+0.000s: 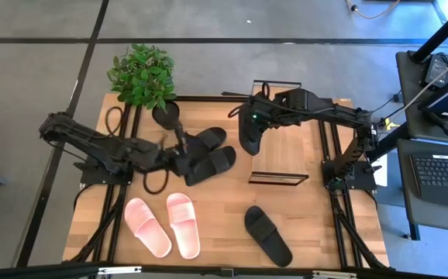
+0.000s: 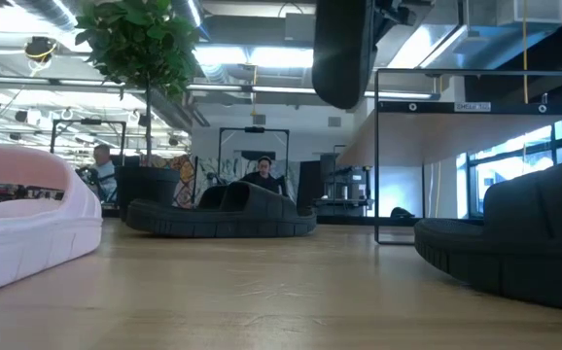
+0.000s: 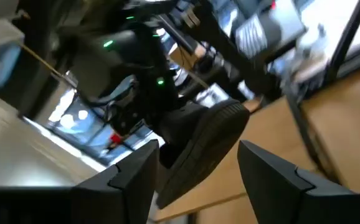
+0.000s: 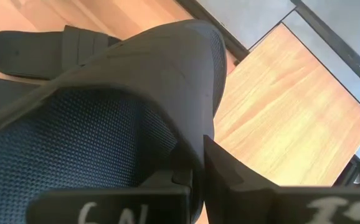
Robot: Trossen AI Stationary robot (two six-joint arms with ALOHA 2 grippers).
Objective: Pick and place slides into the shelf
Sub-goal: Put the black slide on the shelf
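My right gripper (image 1: 249,118) is shut on a black slide (image 1: 251,136), held in the air just left of the shelf (image 1: 290,147), a light board on a thin black frame. In the low view this slide (image 2: 344,49) hangs high above the table. My left gripper (image 1: 182,153) is part open high above two black slides (image 1: 211,153) that lie flat on their soles mid-table; nothing sits between its fingers (image 3: 133,180). Two pink slides (image 1: 164,225) and another black slide (image 1: 267,235) lie near the table's near edge. My right gripper pinches the black slide at its upper end (image 4: 189,155), one finger (image 4: 236,177) against its outer side, coming from above. The slide is lifted clear and hangs below the fingers, long axis roughly vertical, rounded lower end (image 2: 342,97) free in the air.
A potted plant (image 1: 142,75) stands at the far left corner of the table. A desk with a laptop (image 1: 445,174) lies beyond the right edge. Bare tabletop (image 1: 317,225) shows near the shelf. People show in the room behind, in the low view.
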